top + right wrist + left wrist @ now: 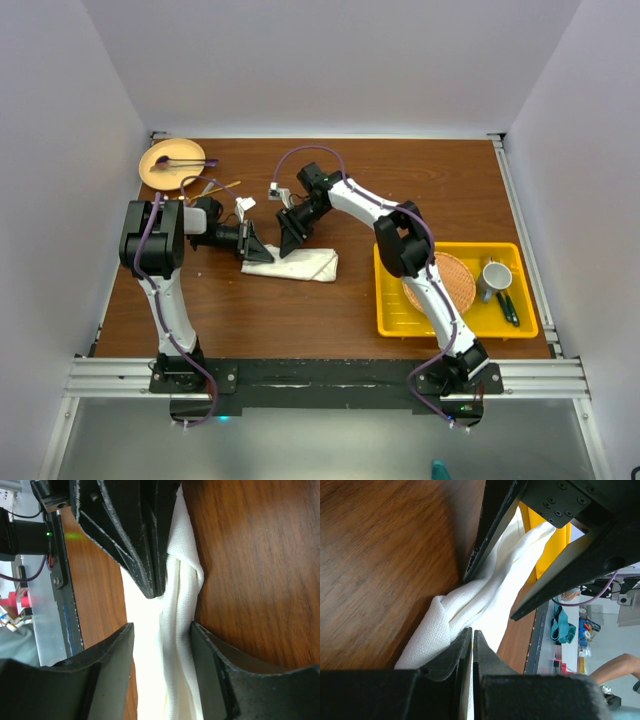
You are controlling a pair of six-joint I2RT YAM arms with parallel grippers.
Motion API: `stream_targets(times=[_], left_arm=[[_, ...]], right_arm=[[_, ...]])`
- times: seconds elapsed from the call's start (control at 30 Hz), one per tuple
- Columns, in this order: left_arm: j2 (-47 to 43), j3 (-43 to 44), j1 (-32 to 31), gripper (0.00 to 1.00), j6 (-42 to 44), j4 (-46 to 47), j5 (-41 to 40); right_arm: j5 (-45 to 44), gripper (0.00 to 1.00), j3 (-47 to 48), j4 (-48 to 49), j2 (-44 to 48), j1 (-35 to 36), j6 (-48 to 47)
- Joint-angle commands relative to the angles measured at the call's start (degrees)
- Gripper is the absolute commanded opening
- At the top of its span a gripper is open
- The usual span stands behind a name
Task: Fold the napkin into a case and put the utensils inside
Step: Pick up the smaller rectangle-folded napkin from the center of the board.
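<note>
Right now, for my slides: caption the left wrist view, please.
Left pincer pinching the bunched napkin while the open right pincer straddles it.

- The napkin [485,600] is seen as matt cream-white cloth with a fine, rough weave.
- The table [385,555] is shown as smooth, faintly glossy grained wood.
- The right gripper [161,627] is seen in matt black plastic, scuffed pale at the edges.
- The tray [392,318] is seen as glossy yellow plastic.

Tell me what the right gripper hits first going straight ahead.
Probably the napkin, bunched between the open jaws of the right gripper; just beyond, the left gripper, shut on it, though depth is unclear.
</note>
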State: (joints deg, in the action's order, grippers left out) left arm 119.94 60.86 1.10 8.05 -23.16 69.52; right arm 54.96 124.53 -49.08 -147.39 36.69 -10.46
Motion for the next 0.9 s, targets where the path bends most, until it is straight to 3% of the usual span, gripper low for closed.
stream_targets(times=[0.0, 0.47, 0.57, 0.7, 0.73, 0.87], left_arm=[[1.4, -2.1, -0.6, 0.1, 3.0, 4.9, -11.6], [1.3, -2.1, -0.7, 0.1, 2.8, 5.4, -11.6], [1.3, -2.2, -0.7, 0.1, 2.7, 5.6, -11.7], [1.2, -2.4, -0.7, 0.09, 2.5, 5.8, -11.6], [1.2, -2.5, -0.7, 0.09, 2.4, 6.1, -11.6], [0.5, -3.0, -0.6, 0.1, 2.5, 6.6, -11.2]], right_arm=[[-8.1, 0.52, -1.0, -3.6, -5.4, 0.9, -2.4], [-11.1, 0.4, -1.7, -1.4, -5.8, 2.1, -1.1], [-11.5, 0.31, -1.5, -0.9, -6.1, 2.2, -1.1], [-11.8, 0.11, -0.3, -1.1, -6.0, 2.2, -1.3], [-11.9, 0.0, -0.4, -0.8, -5.6, 2.2, -1.2], [-14.6, 0.0, -1.8, 1.1, -3.6, 2.3, -1.7]])
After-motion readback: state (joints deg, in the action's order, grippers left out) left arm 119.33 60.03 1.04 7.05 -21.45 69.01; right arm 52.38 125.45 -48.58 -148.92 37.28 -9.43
